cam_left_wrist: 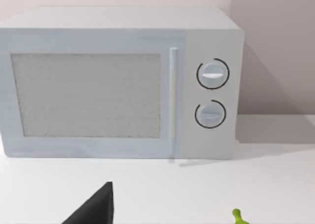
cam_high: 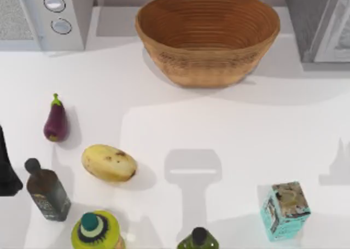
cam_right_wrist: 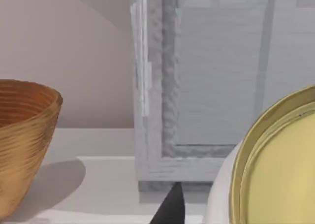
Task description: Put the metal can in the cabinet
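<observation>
Grey cabinet point(cam_right_wrist: 221, 86) stands close ahead of the right gripper, door panel apparently shut. Beside it sits the wicker basket point(cam_right_wrist: 24, 140). Metal can point(cam_right_wrist: 275, 170) is held near the right wrist camera, lid cut off. Finger state: cannot tell. Risk: can striking the closed door.

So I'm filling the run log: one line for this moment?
stage: carrying | metal can: close at right wrist camera | cabinet: just ahead | left arm: by microwave
</observation>
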Tool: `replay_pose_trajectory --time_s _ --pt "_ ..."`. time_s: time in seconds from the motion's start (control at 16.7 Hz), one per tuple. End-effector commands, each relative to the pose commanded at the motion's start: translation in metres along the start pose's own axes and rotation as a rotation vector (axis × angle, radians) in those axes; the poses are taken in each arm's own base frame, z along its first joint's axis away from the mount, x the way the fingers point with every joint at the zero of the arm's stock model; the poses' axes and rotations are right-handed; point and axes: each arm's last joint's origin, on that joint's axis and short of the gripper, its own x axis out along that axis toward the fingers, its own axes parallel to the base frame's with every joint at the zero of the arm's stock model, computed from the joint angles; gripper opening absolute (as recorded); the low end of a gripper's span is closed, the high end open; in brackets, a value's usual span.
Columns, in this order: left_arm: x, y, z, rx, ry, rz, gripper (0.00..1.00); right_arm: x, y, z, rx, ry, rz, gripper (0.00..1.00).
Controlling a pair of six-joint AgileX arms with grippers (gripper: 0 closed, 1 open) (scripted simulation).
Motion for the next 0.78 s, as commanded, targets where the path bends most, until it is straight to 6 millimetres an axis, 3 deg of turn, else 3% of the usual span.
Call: replay_pose_trajectory --time_s 0.36,0.78 --pt "0.000 0.000 0.000 0.000 0.000 0.000 1.00 0.013 0.005 0.100 -0.003 0.003 -0.004 0.00" --pt "0.000 0.000 0.000 0.000 0.000 0.000 1.00 0.060 0.017 0.213 -0.003 0.007 -0.009 0.00"
